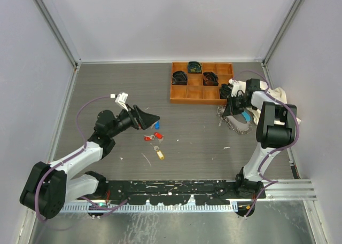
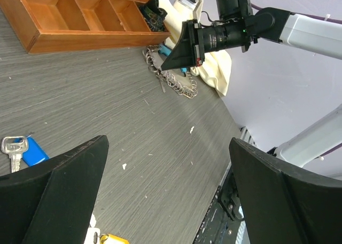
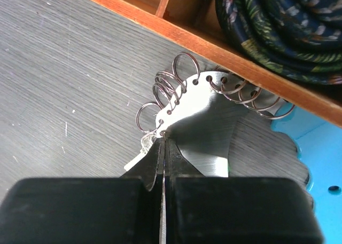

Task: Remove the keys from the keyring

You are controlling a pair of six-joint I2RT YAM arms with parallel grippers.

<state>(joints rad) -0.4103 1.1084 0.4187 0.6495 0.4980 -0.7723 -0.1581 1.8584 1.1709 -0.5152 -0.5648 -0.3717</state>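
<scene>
The right claw [image 3: 163, 138] is pressed together, tips against the keyring [image 3: 200, 116] directly ahead; a silver key [image 3: 140, 150] dangles just left of them; light, loose, slippery metal, likely best pinched across the key's head.

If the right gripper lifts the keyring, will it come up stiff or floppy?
Probably stiff: the keyring is many loose wire rings threaded through a thin holed strip, rigid in its curved shape. It would likely tilt without bending, since the right gripper pinches only one edge. The smooth metal may slip from that pinch.
</scene>
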